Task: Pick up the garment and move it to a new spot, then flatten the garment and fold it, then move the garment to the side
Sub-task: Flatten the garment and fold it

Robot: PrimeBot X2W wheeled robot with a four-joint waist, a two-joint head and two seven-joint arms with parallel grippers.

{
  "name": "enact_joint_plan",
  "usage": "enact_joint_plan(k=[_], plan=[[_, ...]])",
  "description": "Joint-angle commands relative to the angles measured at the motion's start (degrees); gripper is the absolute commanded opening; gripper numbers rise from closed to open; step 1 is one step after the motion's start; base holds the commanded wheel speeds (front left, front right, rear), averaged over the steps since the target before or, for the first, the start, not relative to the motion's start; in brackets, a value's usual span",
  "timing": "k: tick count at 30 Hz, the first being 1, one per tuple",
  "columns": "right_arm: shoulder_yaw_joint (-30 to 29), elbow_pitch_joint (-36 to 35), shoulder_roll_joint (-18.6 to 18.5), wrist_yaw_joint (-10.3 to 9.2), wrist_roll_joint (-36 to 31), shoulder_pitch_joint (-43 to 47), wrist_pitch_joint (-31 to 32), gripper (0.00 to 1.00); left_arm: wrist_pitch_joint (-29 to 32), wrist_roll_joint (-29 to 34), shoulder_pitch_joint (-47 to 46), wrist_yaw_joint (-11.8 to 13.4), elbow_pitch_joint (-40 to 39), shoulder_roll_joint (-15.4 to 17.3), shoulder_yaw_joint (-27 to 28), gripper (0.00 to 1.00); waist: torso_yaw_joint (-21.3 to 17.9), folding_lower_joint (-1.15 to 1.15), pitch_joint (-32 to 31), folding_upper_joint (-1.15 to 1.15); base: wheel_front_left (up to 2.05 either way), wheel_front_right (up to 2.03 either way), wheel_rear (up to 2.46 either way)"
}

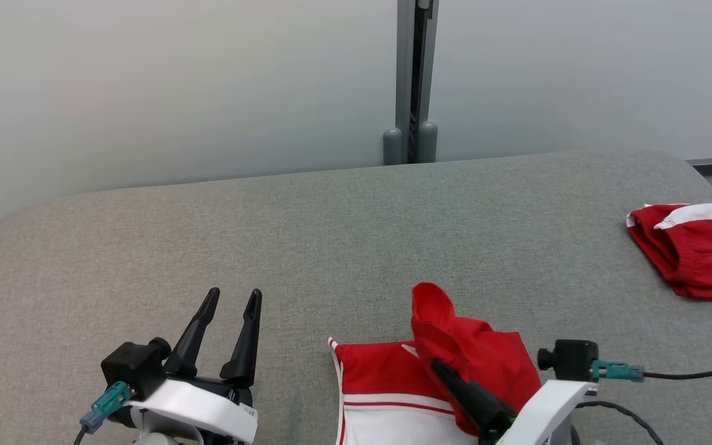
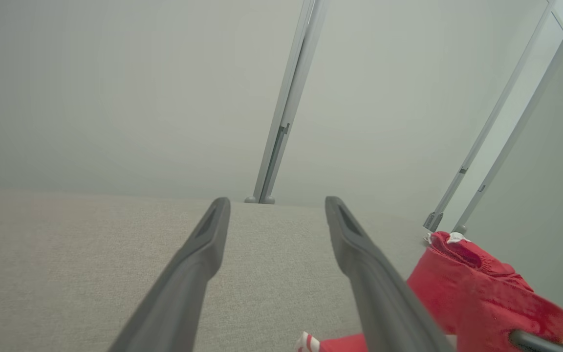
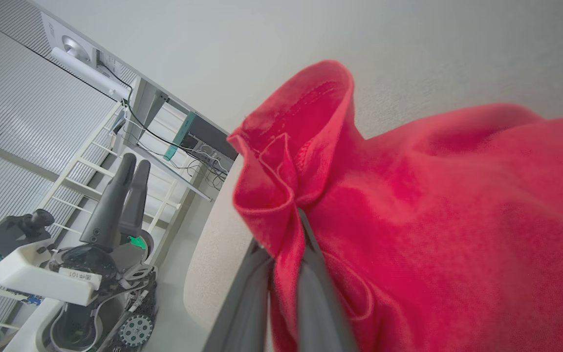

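Observation:
The garment [image 1: 387, 377] is red cloth with a white band and red stripes, lying at the near edge of the grey padded table [image 1: 331, 235]. My right gripper [image 1: 439, 368] is shut on a bunched red fold of it, which stands up above the flat part. The right wrist view has that red cloth [image 3: 433, 220] pinched between the two dark fingers [image 3: 311, 293]. To the left, my left gripper [image 1: 234, 295] hovers open over bare table with nothing between its fingers [image 2: 359, 254]. The lifted garment [image 2: 462, 288] appears at the lower right of the left wrist view.
A second red and white garment [image 1: 696, 253] lies bunched at the table's right edge. A pale partition wall with a grey post [image 1: 415, 80] runs behind the table. In the right wrist view the left gripper [image 3: 135, 162] stands before white shelving and cables.

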Motion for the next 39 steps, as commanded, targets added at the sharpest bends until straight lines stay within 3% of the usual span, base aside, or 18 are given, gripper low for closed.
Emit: enact_joint_plan(k=[1,13,23,24,25,26,39], plan=[[0.4,-0.6,0.2,0.0,0.4,0.6,0.5,0.0,-0.2,-0.1,-0.1,-0.1,-0.1,0.4,0.1,1.0,0.5,0.0,0.0,0.0,0.0,0.0,0.0],[3.3,3.3,5.4,0.01,-0.5,1.3,1.8,0.0,-0.2,-0.2,0.0,-0.1,0.1,0.6,-0.4,1.0,4.4,0.0,0.7,0.0,0.0,0.0,0.0],[4.8,10.3,7.1,0.01,-1.5,-1.7,-0.8,0.0,-0.2,-0.3,-1.1,-0.1,0.4,0.4,-0.9,1.0,6.6,0.0,2.3,0.0,0.0,0.0,0.0],[4.9,11.1,7.3,0.01,-1.5,-1.9,-0.9,0.14,-0.2,-0.3,-1.1,-0.1,0.4,0.4,-0.9,1.0,6.7,0.0,2.5,0.0,0.0,0.0,0.0],[5.1,12.0,7.5,0.01,-1.1,-1.9,-0.6,0.46,-0.2,-0.3,-1.2,-0.1,0.4,0.4,-0.9,1.0,6.8,0.0,2.6,0.0,0.0,0.0,0.0],[5.3,12.6,7.8,0.01,-0.6,-2.1,-0.1,1.0,-0.2,-0.3,-1.2,-0.1,0.4,0.4,-0.8,1.0,6.9,0.0,2.7,0.0,0.0,0.0,0.0],[8.6,12.1,8.6,0.01,-0.2,-4.1,-1.2,1.0,-0.2,-0.1,-1.3,-0.1,0.6,0.1,-0.2,1.0,6.6,0.0,3.1,0.0,0.0,0.0,0.0]])
